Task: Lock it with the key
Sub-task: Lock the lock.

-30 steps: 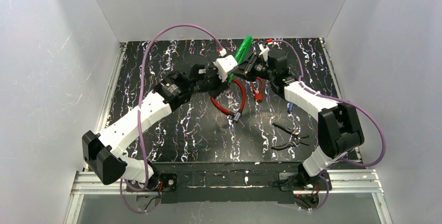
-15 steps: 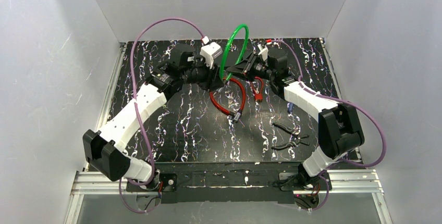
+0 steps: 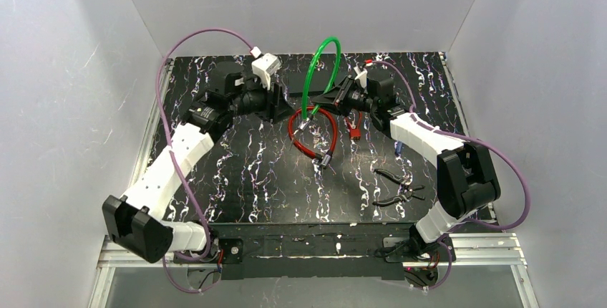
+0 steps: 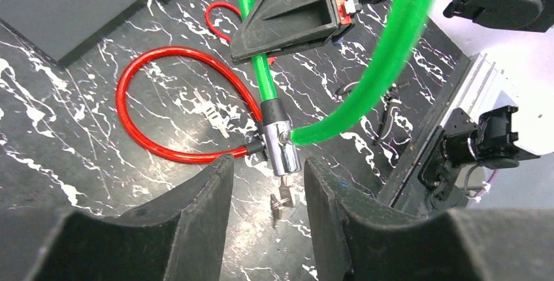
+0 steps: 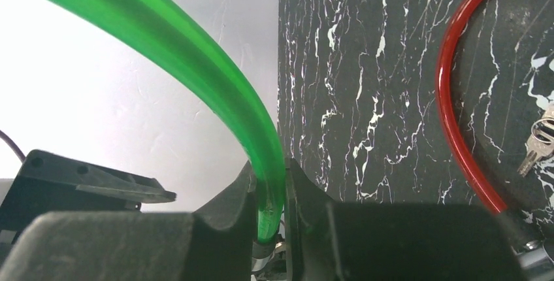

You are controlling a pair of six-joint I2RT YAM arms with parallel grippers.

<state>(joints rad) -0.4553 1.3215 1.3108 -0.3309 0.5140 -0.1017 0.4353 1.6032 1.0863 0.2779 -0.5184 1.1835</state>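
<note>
L hand backed off leftward, jaws apart, empty; R hand clamps green cable lock upright.

Left arm and right arm reach inward; left gripper holds its fingers parted, right gripper pinched tight.

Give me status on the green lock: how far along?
Done: green cable loop closed into the barrel; a key sticks out of the barrel's lower end. In hand: right gripper clamps the cable; left gripper open, empty, near the barrel. Left: can't tell if the key was turned; if not, turn it, then set the lock down.
</note>
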